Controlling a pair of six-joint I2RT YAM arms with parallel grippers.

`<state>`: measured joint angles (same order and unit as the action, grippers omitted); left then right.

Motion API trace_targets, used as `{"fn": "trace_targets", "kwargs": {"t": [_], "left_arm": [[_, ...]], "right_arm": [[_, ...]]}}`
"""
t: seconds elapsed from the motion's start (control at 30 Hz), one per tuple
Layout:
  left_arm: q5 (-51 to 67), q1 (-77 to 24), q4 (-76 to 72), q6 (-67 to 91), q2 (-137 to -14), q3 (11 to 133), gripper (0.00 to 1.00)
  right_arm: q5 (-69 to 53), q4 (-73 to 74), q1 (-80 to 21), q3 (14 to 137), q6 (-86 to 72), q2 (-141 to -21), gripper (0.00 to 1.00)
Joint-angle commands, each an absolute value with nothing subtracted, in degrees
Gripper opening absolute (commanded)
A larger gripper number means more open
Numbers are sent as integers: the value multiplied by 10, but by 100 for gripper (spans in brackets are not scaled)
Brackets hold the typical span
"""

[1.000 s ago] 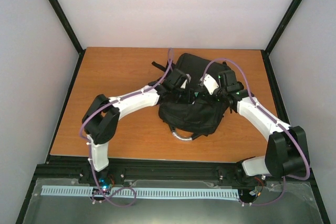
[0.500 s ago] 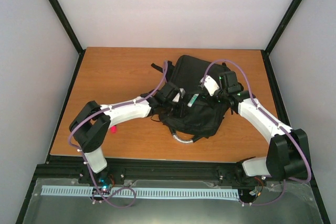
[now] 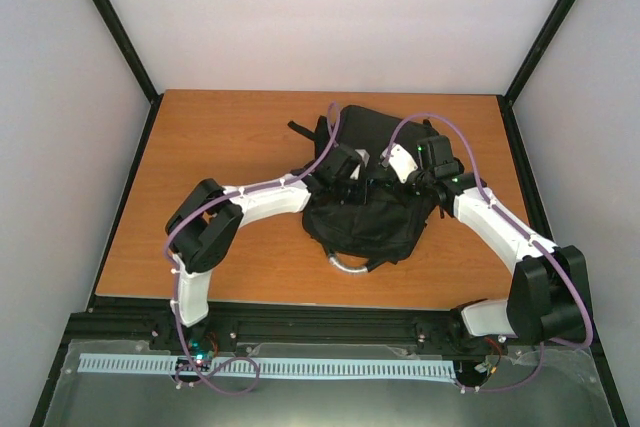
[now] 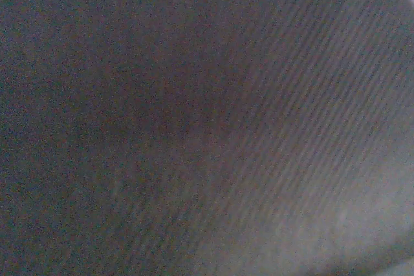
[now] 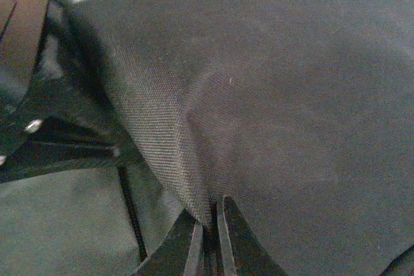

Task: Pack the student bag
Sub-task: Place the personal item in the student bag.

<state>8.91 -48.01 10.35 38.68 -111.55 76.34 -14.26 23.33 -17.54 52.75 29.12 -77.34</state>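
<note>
Lab test cell: white panels (image 3: 340, 17), black frame posts (image 3: 110, 22), wooden table (image 3: 220, 147)

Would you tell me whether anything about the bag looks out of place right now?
Nothing looks spilled or damaged. The student bag lies rumpled and slightly askew on the table, one strap trailing off its far left. The right end effector pinches a fold of its fabric; the left wrist view shows only dark cloth.

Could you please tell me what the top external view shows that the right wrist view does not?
Only the top external view shows the whole student bag on the wooden table, its silvery handle toward the arms' bases, both arms reaching onto it. Only the right wrist view shows the right pincer shut on a fold of its fabric. Both show its black cloth.
</note>
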Motion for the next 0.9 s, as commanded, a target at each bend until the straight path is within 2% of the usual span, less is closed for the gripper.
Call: {"fn": "trace_targets", "kwargs": {"t": [0.0, 0.3, 0.43, 0.57, 0.73, 0.87], "left_arm": [[10, -482, 47, 383, -1140, 822, 1], [26, -482, -8, 405, -1209, 878, 1], [59, -484, -114, 415, -1160, 790, 13], [69, -484, -134, 412, -1091, 716, 24], [85, -484, -51, 376, -1016, 684, 45], [109, -484, 61, 341, -963, 656, 53]], "right_arm": [[-177, 221, -177, 523, 287, -763, 3], [-176, 226, -176, 524, 291, -764, 3], [-171, 225, -173, 522, 291, -761, 3], [-170, 225, -167, 523, 291, -762, 3], [-164, 225, -164, 525, 290, -767, 3], [-162, 226, -163, 526, 289, -770, 3]]}}
